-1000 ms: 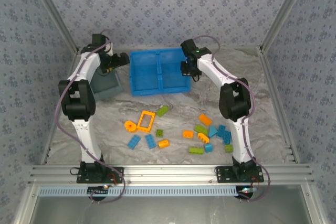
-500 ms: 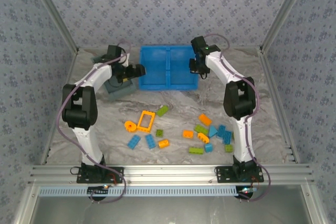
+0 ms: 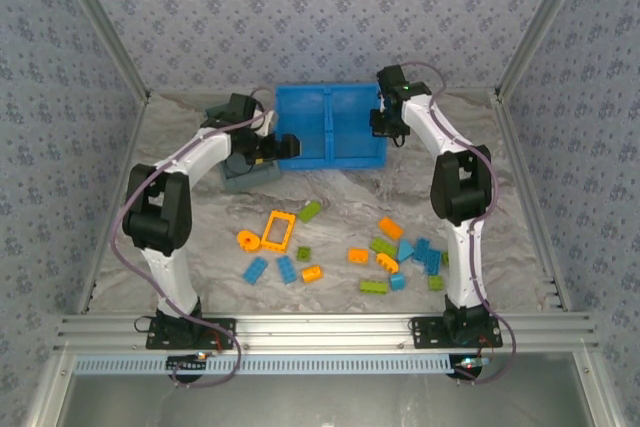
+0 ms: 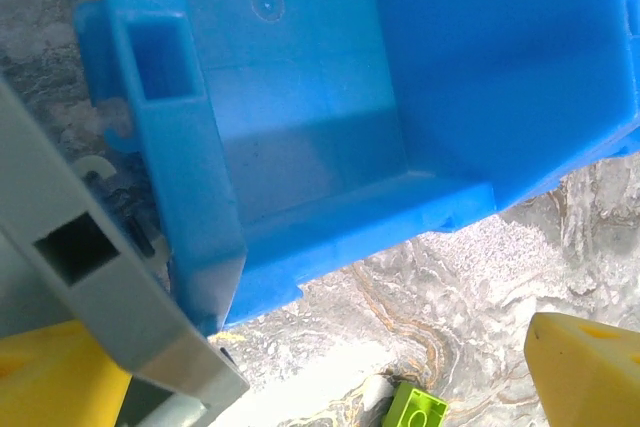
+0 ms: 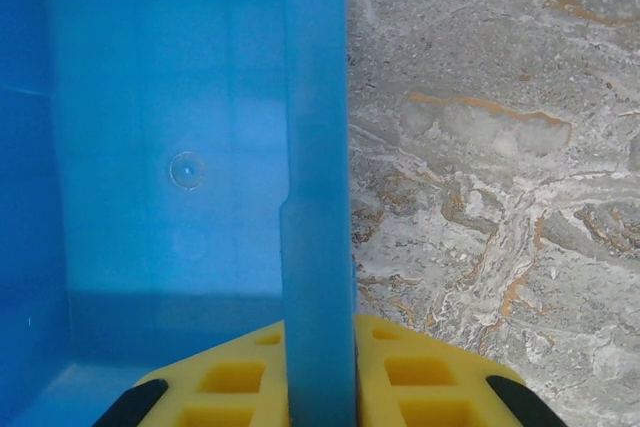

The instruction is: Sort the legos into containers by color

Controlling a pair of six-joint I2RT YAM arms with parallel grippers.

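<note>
The right gripper (image 3: pixel 385 129), jaws clamped on the blue bin (image 3: pixel 350 117), drags it rightward, the left gripper (image 3: pixel 287 145) has its jaws apart, and the legos (image 3: pixel 384 245) lie unsorted.

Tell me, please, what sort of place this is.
Probably a robotics lab cell: a left arm and right arm bolted to an aluminium rail at a marbled table, patterned walls boxing it in, and legos laid out by a blue bin for sorting.

A marbled grey tabletop (image 3: pixel 515 202), floral-patterned walls (image 3: pixel 320 17), an aluminium rail (image 3: pixel 320 329).
</note>
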